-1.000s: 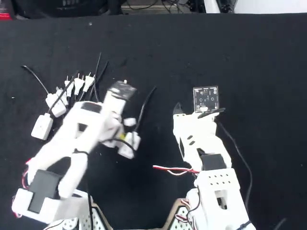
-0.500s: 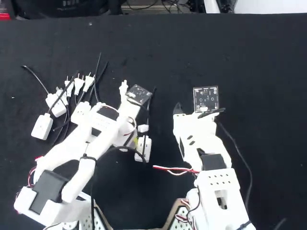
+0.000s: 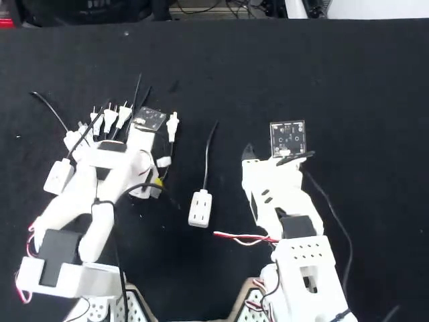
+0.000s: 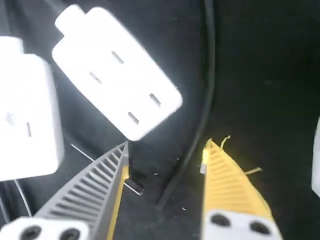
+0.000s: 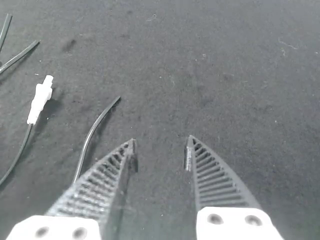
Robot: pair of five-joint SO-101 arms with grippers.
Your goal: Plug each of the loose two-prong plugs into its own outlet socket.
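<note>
Two-prong plugs (image 3: 110,118): white moulded plastic, thin metal prongs, black cords, bunched at left of matte black surface (image 3: 348,74); one plug (image 3: 173,125) apart, just beside. Outlet socket (image 3: 200,208): white slotted block, lying between arms. Left hand (image 4: 166,147) released, straddling thin black cord (image 4: 209,60). Right hand (image 5: 161,145) released, holding nothing. Risk: closing pinches cord, not plug body; smooth plastic may slip; tangled cords may drag neighbours.
</note>
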